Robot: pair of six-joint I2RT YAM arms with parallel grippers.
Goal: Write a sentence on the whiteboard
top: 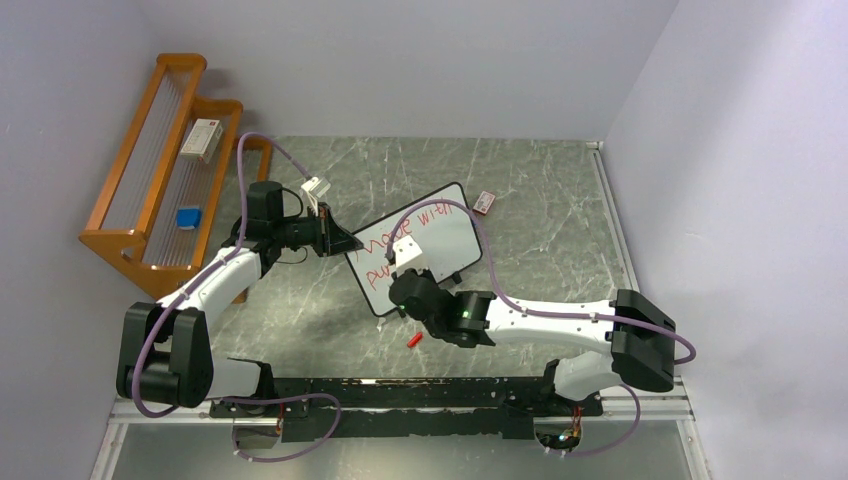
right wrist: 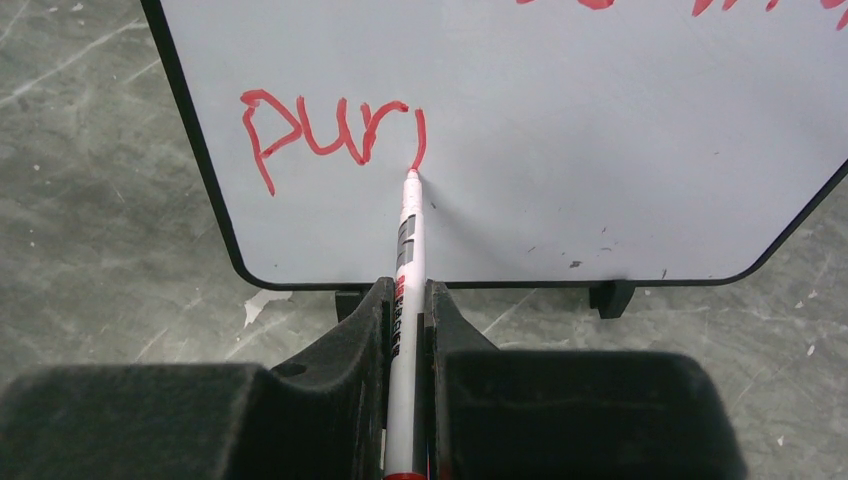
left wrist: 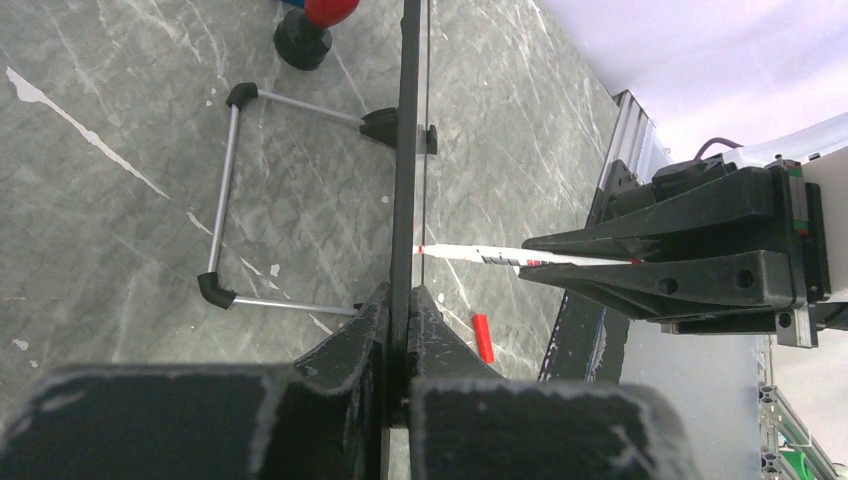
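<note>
The whiteboard [top: 445,232] stands tilted on the marble table, with red words on it; in the right wrist view [right wrist: 560,150] the lower line reads "pur" plus one more stroke. My left gripper [top: 355,244] is shut on the board's left edge, seen edge-on in the left wrist view [left wrist: 409,150] between its fingers [left wrist: 410,300]. My right gripper [top: 398,278] is shut on a white marker [right wrist: 407,240]. The marker's red tip touches the board at the foot of the last stroke. The marker [left wrist: 480,255] also shows in the left wrist view.
A red marker cap [top: 415,339] lies on the table in front of the board. A small pink-edged block [top: 484,202] lies behind it. A wooden rack [top: 160,170] stands far left with a box [top: 201,140]. The board's wire stand [left wrist: 230,190] is behind it.
</note>
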